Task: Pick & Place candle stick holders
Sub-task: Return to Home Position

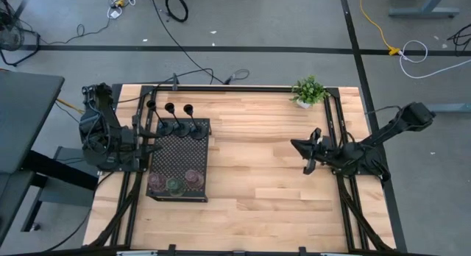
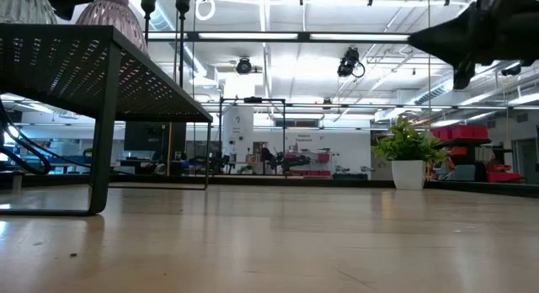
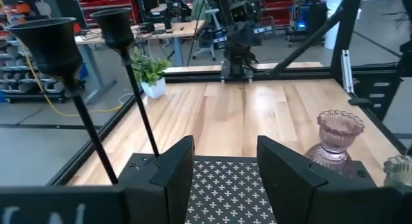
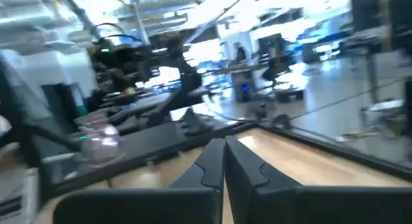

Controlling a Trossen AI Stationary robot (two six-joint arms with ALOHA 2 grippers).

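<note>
Three tall black candle stick holders (image 1: 179, 123) stand on round bases at the far end of a black perforated tray (image 1: 179, 160). Three squat holders, pink (image 1: 193, 178), olive-green (image 1: 175, 185) and brown (image 1: 157, 182), stand at the tray's near end. My left gripper (image 1: 152, 147) is open and empty at the tray's left edge; its wrist view shows two tall stems (image 3: 138, 108) and the pink holder (image 3: 336, 135) ahead. My right gripper (image 1: 309, 154) is shut and empty above the table's right half, clear of the tray.
A small green potted plant (image 1: 309, 90) stands at the table's far edge, right of centre. The black tray stands raised on legs (image 2: 101, 133). Bare wood (image 1: 257, 160) lies between the tray and my right gripper. Black frame rails run along the table's sides.
</note>
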